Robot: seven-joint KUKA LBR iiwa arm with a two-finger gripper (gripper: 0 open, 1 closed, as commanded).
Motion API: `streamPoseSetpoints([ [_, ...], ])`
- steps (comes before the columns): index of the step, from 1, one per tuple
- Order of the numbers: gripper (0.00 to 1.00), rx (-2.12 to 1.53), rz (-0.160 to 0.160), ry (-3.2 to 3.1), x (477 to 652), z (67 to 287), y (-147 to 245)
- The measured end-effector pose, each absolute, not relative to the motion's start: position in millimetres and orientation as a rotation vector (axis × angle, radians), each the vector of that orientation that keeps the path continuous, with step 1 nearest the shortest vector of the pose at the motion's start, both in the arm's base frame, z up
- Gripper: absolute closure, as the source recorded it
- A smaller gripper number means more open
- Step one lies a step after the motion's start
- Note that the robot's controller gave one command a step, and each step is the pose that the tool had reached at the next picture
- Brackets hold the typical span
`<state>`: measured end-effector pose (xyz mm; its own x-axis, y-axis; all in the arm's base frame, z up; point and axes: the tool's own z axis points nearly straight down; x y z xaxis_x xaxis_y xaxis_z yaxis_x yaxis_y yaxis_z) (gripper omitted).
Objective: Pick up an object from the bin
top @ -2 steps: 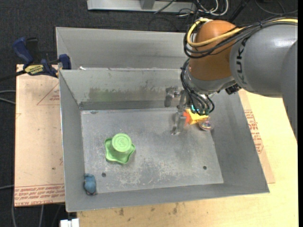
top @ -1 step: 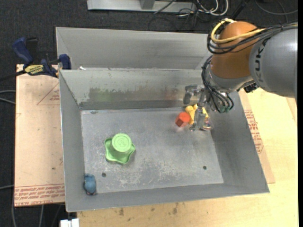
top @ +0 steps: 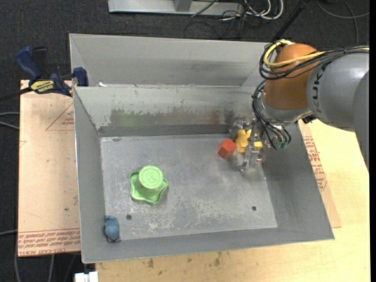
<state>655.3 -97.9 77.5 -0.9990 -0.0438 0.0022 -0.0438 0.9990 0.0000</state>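
- Bin point(top: 194, 213): grey metal, floor largely bare; three loose things lie well apart.
- Arm point(top: 343, 93): enters from the view's right, its wrist over the bin's right rear quarter.
- Green cup-like piece point(top: 148, 185): left of centre, well apart from the tool.
- Gripper point(top: 251, 156): low near the floor; how far it stands open cannot be told, and no thing is seen in its hold. A yellow bit point(top: 242, 138) beside it is unidentifiable.
- Red block point(top: 226, 150): nearest thing, just beside the gripper on the view's left, compact, no clear long axis. Judgement: a grasp calls for a leftward shift.
- Blue lump point(top: 111, 228): front-left corner, farthest away.
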Motion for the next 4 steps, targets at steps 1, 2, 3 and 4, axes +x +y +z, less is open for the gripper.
streamPoseSetpoints([
  [1, 0.0, 0.126, -0.002, -3.14, 641.0, 69, -91],
  [2, 0.0, -0.172, -0.003, -3.141, 653.7, 70, -76],
  [3, 1.0, -0.171, -0.001, -3.141, 653.6, 70, -77],
  [4, 0.0, -0.171, -0.001, -3.141, 653.5, 70, -76],
])
